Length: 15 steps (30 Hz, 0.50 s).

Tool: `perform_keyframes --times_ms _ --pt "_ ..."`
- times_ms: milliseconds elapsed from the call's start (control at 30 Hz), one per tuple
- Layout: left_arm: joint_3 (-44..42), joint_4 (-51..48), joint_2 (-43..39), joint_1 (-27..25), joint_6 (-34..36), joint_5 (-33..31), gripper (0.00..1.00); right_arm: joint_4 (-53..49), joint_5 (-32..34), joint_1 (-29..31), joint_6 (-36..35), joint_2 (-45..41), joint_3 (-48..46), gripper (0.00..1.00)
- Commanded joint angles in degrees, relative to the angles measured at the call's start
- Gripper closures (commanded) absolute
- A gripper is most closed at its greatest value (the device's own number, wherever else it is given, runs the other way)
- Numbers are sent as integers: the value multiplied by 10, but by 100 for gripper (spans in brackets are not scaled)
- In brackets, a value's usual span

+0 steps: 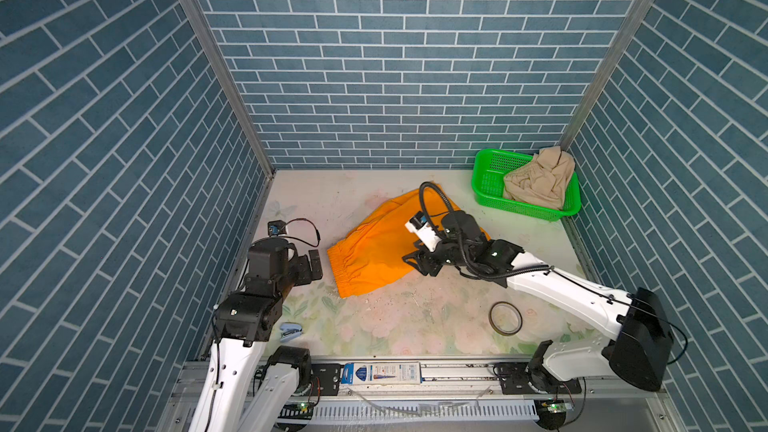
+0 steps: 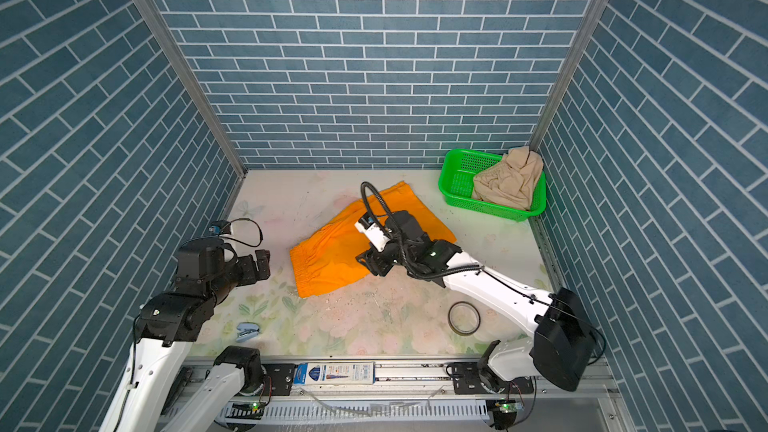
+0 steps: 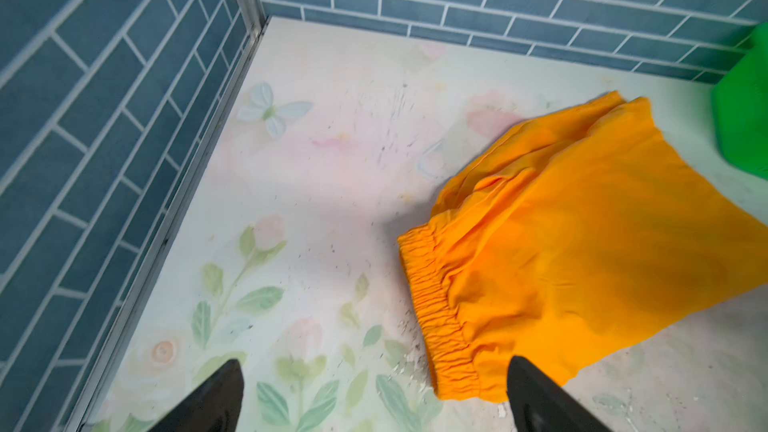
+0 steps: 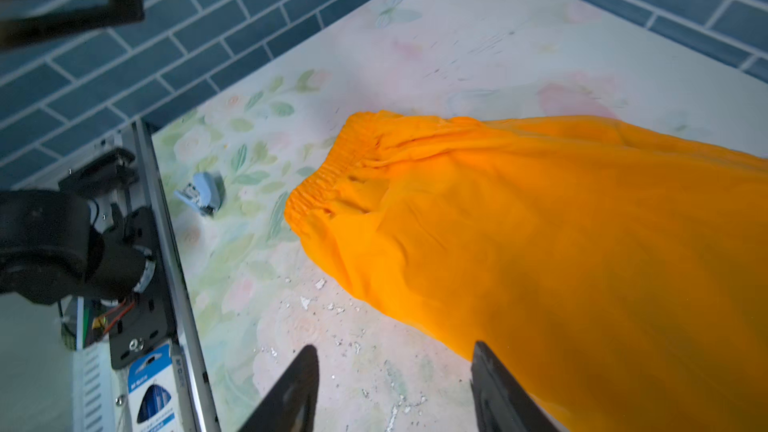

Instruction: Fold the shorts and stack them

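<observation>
Closest to the viewer, a metal rail (image 1: pixel 457 369) edges the flowered table (image 1: pixel 395 326). At far left, the left gripper (image 1: pixel 316 268) hangs with jaws spread wide and empty, facing the orange shorts (image 1: pixel 374 255) that lie mid-table. Their long axis runs diagonally: gathered waistband (image 1: pixel 345 280) at the near-left end, close to this gripper, and leg hems toward the far right. Over the cloth's near long edge sits the right gripper (image 1: pixel 419 263). Its wrist view shows jaws parted over bare table, with cloth beside one finger and nothing gripped. Farther right, in the back corner, beige shorts (image 1: pixel 536 180) lie crumpled in a green basket (image 1: pixel 488 187), well apart. The coming fold likely turns on that waistband-to-hem axis, with the left arm nearer the waistband.
</observation>
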Motion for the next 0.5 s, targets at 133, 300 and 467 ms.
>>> perform_keyframes --times_ms 133,300,467 --pt "14 -9 61 121 4 125 0 -31 170 129 -158 142 111 38" --pt "25 6 138 210 20 276 0 -39 230 176 -210 226 165 37" --pt "8 32 150 261 28 312 0 -34 250 200 -257 288 197 34"
